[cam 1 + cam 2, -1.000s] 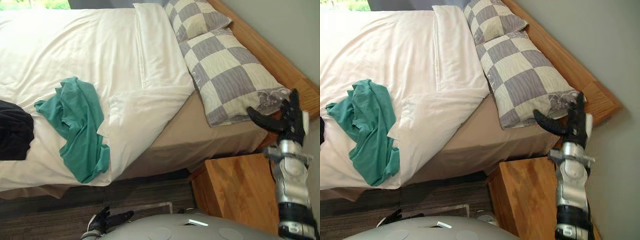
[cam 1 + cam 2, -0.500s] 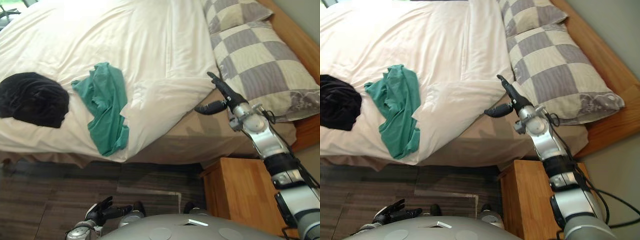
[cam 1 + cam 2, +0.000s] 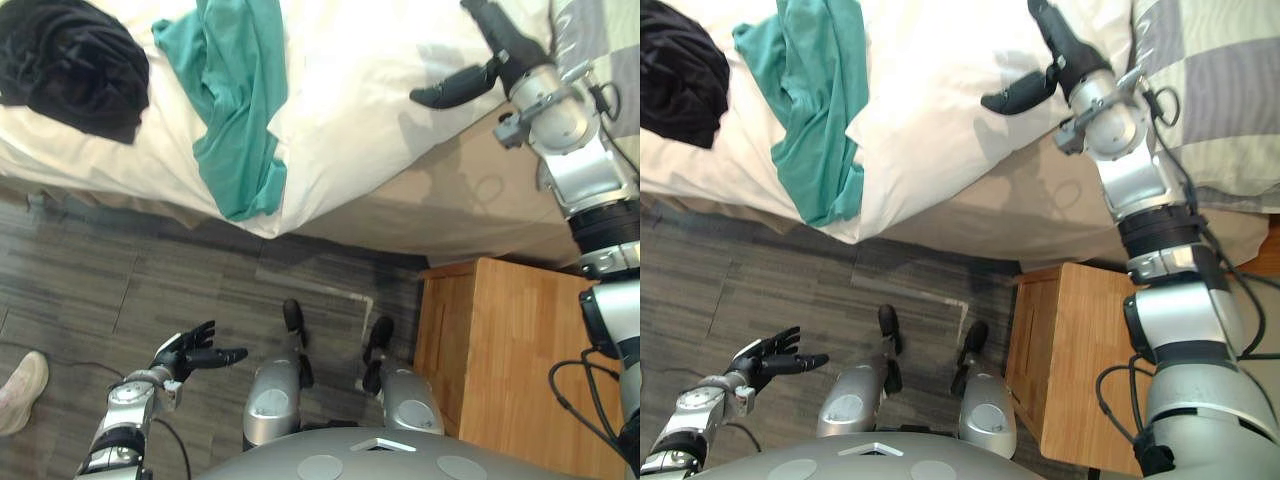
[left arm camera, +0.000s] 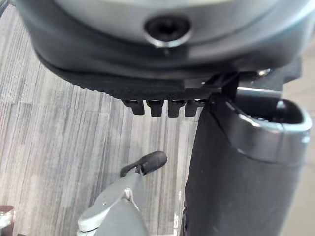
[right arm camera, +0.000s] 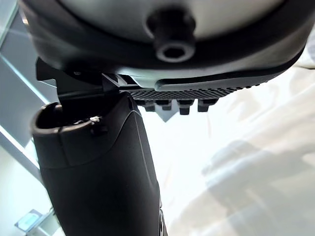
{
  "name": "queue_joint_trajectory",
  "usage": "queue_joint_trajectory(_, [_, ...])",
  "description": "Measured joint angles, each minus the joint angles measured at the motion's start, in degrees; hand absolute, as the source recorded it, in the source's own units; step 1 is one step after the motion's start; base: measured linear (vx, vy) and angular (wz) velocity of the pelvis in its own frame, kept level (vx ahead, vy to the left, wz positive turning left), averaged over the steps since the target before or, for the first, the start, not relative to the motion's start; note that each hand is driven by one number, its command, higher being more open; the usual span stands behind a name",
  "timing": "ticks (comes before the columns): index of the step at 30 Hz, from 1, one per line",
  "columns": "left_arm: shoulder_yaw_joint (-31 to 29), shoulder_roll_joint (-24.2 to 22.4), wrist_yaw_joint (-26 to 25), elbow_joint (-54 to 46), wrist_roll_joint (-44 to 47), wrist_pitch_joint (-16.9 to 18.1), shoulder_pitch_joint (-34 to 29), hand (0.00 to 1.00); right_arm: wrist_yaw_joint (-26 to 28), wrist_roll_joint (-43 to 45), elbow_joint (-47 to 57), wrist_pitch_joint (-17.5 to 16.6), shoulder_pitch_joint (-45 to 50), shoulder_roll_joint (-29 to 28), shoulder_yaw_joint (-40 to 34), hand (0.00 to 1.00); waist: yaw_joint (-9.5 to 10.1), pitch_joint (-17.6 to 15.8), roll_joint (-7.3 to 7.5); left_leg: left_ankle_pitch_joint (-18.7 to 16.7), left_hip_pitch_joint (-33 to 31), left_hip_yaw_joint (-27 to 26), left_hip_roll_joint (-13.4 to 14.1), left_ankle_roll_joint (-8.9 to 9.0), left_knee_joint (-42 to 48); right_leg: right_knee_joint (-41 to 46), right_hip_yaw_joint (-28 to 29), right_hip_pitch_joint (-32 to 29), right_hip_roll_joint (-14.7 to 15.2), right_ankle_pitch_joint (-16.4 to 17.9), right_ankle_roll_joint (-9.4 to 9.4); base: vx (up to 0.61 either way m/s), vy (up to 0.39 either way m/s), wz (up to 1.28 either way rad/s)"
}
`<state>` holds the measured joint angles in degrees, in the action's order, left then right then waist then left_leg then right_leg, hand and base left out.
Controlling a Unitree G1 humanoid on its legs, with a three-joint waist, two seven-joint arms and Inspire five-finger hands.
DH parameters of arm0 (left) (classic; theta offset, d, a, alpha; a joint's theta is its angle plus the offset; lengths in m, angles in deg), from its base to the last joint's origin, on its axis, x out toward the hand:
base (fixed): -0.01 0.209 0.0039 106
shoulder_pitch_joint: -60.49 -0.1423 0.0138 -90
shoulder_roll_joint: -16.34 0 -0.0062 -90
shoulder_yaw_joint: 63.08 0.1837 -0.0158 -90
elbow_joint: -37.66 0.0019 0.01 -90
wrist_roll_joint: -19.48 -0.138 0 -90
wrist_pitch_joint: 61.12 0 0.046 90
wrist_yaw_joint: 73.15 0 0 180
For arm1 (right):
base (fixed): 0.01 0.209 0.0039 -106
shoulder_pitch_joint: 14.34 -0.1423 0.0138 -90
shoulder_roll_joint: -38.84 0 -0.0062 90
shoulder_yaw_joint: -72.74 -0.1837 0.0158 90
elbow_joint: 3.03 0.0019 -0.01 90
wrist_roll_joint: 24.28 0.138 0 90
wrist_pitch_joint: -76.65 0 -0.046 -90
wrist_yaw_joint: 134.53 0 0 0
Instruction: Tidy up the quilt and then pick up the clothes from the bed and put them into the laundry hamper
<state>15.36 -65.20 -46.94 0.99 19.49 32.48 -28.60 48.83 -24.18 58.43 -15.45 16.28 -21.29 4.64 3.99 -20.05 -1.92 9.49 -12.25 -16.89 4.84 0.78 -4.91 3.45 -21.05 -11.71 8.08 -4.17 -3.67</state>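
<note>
The white quilt (image 3: 350, 90) lies on the bed with a corner folded back, baring the tan sheet (image 3: 470, 200). A teal garment (image 3: 240, 90) lies crumpled near the bed's near edge, partly hanging over it. Beside it, further left, sits a black garment (image 3: 80, 55). My right hand (image 3: 505, 45) hovers over the quilt's folded corner, open, fingers straight and thumb spread. In the right wrist view the quilt (image 5: 256, 123) shows pale past the fingers. My left hand (image 3: 185, 355) hangs low over the floor, open and holding nothing.
A checked pillow (image 3: 1220, 90) lies at the head of the bed on the right. A wooden nightstand (image 3: 510, 370) stands against the bed by my right side. A person's shoe (image 3: 22, 390) rests on the grey plank floor (image 3: 120, 270) at far left.
The camera has tipped down, so the bed has slid up in view. My right hand swung from beside the pillow to over the quilt's folded corner. My left hand stays low.
</note>
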Motion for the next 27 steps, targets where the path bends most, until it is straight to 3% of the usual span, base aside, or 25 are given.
queue_joint_trajectory(5, [1.86,2.89,2.68,-2.73,4.29,1.06,4.91,1.00,-0.17,1.64,0.05,0.48,-9.00,1.05,2.27,1.00,1.34,-4.31,-1.36,1.38,-2.78,1.17,-0.11,-0.26,0.05,2.02,-0.88,-3.01,0.44,0.15,0.22,0.01,-0.005,0.09])
queue_joint_trajectory(11, [4.49,1.55,-0.79,-6.55,4.74,2.85,8.14,1.00,-1.26,5.91,-0.22,6.35,-13.37,-0.97,2.38,1.00,4.85,-5.93,-0.79,2.04,-5.53,5.08,-0.18,-0.19,0.13,0.60,-4.32,-3.04,0.04,0.24,0.36,0.06,-0.030,0.29])
queue_joint_trajectory(12, [4.81,0.91,-1.53,-6.46,4.49,2.82,8.11,1.00,-1.35,5.92,-0.47,6.87,-13.56,-1.50,2.36,0.00,5.18,-5.97,-0.74,2.04,-5.70,5.33,-0.23,-0.19,0.13,0.29,-4.49,-2.94,0.00,0.24,0.36,0.08,-0.020,0.24])
queue_joint_trajectory(15, [7.56,-3.31,-7.02,-6.02,3.62,2.96,7.15,1.00,-1.31,5.91,-5.18,9.73,-14.68,-5.47,2.05,0.00,6.81,-6.32,-0.76,2.05,-6.54,6.79,-0.27,-0.19,0.15,-0.71,-6.04,-2.41,-0.15,0.24,0.36,0.07,-0.020,0.25])
queue_joint_trajectory(18, [9.54,-7.00,-11.78,-6.01,2.18,3.32,4.64,1.00,-0.91,5.99,-12.20,12.76,-14.65,-8.72,1.76,0.00,7.02,-6.47,-0.62,2.05,-6.54,8.13,-0.32,-0.19,0.15,-0.87,-6.11,-1.63,-0.13,0.24,0.36,0.06,0.001,0.24])
queue_joint_trajectory(22, [9.79,-9.01,-17.67,-5.57,-0.32,3.94,2.35,1.00,-0.37,5.85,-16.03,12.55,-13.84,-9.86,-3.44,0.00,7.49,-7.38,0.89,2.02,-5.77,8.16,-0.21,-0.14,0.13,-1.77,-5.94,-0.35,-0.41,0.24,0.35,0.02,0.005,0.04])
queue_joint_trajectory(27, [8.50,-8.75,-23.10,-5.15,-5.24,3.91,2.32,1.00,3.37,4.89,-16.80,12.37,-8.69,-11.39,-3.50,0.00,7.36,-7.37,3.52,1.78,-4.14,7.46,0.24,0.17,0.07,-2.60,-5.15,1.31,-0.95,0.18,0.27,0.01,-0.008,-0.07])
